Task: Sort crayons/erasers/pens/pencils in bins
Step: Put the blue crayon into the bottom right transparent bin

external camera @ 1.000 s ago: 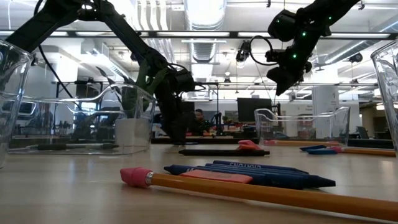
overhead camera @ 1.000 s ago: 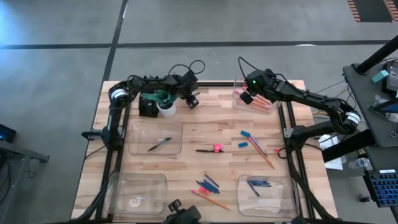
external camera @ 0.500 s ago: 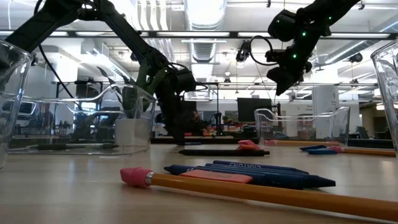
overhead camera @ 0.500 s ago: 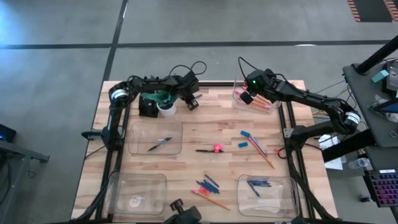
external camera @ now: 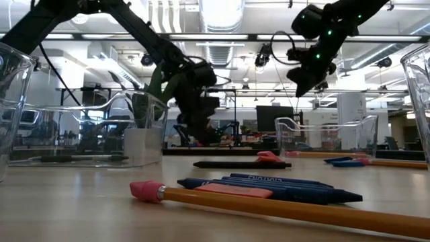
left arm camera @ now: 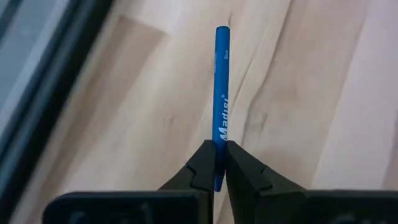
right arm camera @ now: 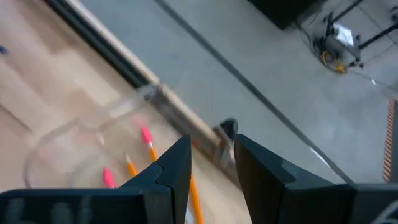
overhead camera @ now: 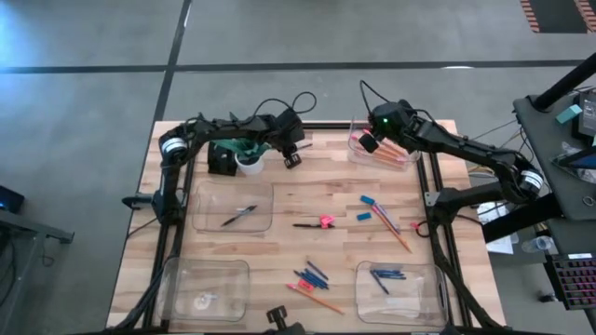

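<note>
You have the left gripper point(left arm camera: 215, 163) clenched on 1 blue crayon point(left arm camera: 221, 93) beside the plant pot point(overhead camera: 223, 156); next, hand it over to the right gripper point(right arm camera: 211, 165), which hangs open-fingered.

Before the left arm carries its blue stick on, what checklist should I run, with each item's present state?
1. Left gripper shut on the blue crayon: ok.
2. Crayon clear of the table: ok; the low view shows the gripper raised.
3. Grip centred on the crayon: not ok; held near one end, most of it sticking out.
4. Bin with blue sticks free to receive: ok.
5. Right gripper free to take the crayon: ok; over the pencil bin, fingers apart, holding nothing.
</note>
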